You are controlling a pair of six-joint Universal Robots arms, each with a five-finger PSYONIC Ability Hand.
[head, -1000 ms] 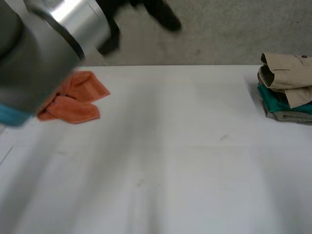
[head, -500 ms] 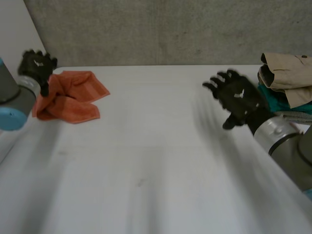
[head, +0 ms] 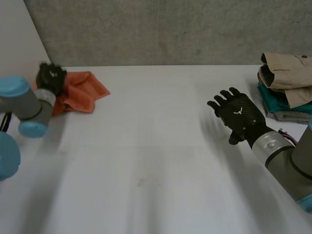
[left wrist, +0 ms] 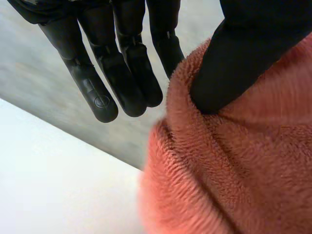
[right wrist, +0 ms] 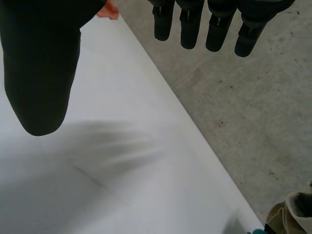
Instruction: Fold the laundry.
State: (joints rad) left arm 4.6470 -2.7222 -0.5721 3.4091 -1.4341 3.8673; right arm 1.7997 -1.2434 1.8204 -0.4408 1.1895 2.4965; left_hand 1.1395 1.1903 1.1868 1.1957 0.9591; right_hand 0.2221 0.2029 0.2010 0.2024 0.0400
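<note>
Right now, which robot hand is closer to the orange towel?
Left. The left hand touches the orange towel with its thumb; the right hand is far across the table, near the folded clothes.

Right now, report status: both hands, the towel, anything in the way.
Left hand open, thumb on crumpled orange terry towel. Right hand open above white table. Folded beige-and-teal clothes stack at right edge, not in the way.

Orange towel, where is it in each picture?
Head view: the towel lies at the far left corner of the table, touching the left hand.
Left wrist view: the towel is close up, with the thumb pressing into it.
Right wrist view: a tiny orange corner shows far off, past the thumb of the right hand.
Shared landmark: the table, white in every view.
</note>
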